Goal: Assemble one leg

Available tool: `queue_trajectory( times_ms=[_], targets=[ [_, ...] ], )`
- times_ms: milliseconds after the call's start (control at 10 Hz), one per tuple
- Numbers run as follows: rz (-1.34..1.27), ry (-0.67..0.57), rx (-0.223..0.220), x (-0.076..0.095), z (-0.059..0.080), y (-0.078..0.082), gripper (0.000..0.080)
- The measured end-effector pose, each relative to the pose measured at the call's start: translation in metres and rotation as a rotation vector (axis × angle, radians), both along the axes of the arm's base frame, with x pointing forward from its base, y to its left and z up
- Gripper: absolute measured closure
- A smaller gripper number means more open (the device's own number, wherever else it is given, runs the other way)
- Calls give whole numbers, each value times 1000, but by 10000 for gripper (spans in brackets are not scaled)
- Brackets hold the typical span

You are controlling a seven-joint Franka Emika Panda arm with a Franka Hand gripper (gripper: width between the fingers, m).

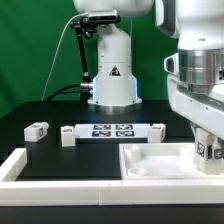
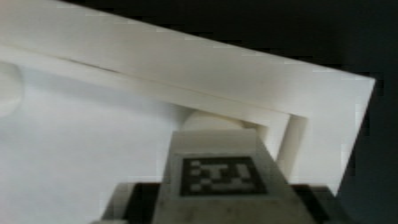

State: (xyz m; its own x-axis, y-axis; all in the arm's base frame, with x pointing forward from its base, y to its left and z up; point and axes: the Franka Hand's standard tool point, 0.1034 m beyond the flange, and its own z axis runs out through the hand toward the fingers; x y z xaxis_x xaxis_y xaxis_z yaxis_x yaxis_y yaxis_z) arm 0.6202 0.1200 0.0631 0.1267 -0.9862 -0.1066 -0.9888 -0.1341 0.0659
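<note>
My gripper (image 1: 206, 146) is at the exterior view's right, shut on a leg (image 1: 203, 151), a small white post with a marker tag. It holds the leg over the right part of the large white square piece (image 1: 150, 163) with the raised rim. In the wrist view the leg (image 2: 222, 165) lies between my dark fingers (image 2: 135, 203), with the gripper (image 2: 222, 205) closed on its sides. The leg's far end reaches into an inner corner of the square piece (image 2: 107, 130), close to the rim; I cannot tell whether it touches.
Three more white legs lie on the black table: one at the left (image 1: 37, 129), one (image 1: 68, 135) and one (image 1: 157, 130) at either end of the marker board (image 1: 112, 130). A white L-shaped rail (image 1: 18, 166) runs along the front left. The robot base (image 1: 112, 70) stands behind.
</note>
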Motion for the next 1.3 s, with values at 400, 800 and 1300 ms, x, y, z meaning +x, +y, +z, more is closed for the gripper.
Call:
queue_trajectory(
  times_ms=[400, 800, 1300],
  targets=[
    [46, -6, 6, 0, 0, 3, 231],
    [440, -46, 29, 0, 1, 8, 150],
    [985, -99, 48, 2, 7, 12, 150]
  ],
)
